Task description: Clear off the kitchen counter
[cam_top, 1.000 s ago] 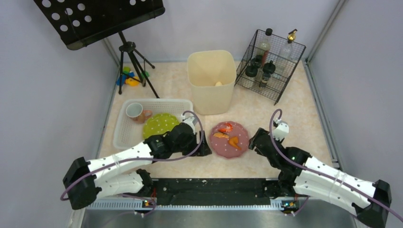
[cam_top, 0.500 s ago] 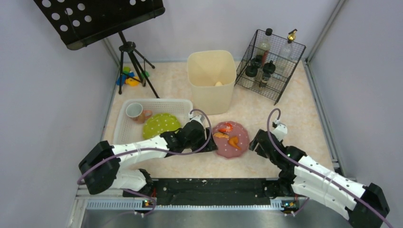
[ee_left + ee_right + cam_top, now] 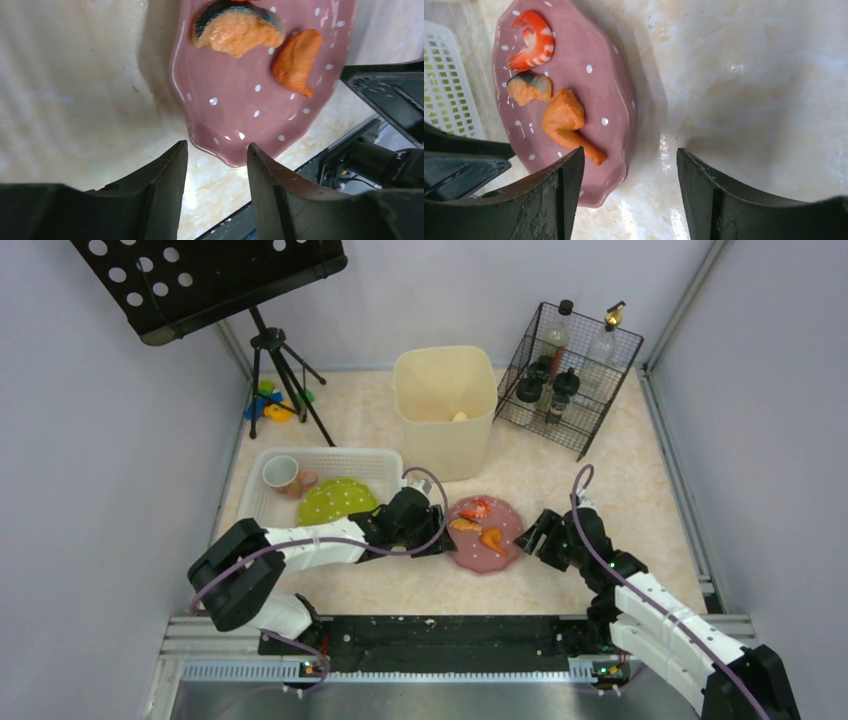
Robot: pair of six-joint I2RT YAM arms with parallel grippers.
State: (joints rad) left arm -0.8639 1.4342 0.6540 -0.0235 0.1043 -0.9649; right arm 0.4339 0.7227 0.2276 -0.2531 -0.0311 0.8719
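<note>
**Both hands open at the pink plate, one at each side**

A black rail [image 3: 440, 642] runs along the near edge of the bench [image 3: 640, 490], with the two arm bases on it. Both arms reach forward and inward over the marbled surface.

The left hand [image 3: 216, 155] is low at the left rim of a pink dotted plate [image 3: 486, 533]. Its jaws stand a moderate way apart and grip nothing, and in the left wrist view the plate's scalloped edge shows in the gap between them. The right hand [image 3: 630, 157] is at the plate's right rim with its jaws spread wide and empty. The plate's edge lies close to one finger.

The plate sits flat near the middle of the bench. It carries a shrimp [image 3: 531, 44], a small orange piece with a dark skin [image 3: 526, 87] and a longer orange piece [image 3: 566, 122].

To the left, just beyond the left arm, is a white perforated basket [image 3: 345, 456]. It holds a green dotted plate [image 3: 338, 502] and a cup [image 3: 283, 475] standing upright.

Farther back stands a tall cream bin [image 3: 445, 410], and to its right is a black wire rack [image 3: 570, 375] of bottles. At the far left corner some small coloured toys [image 3: 270, 400] lie by the feet of a black tripod stand [image 3: 270, 340].
</note>
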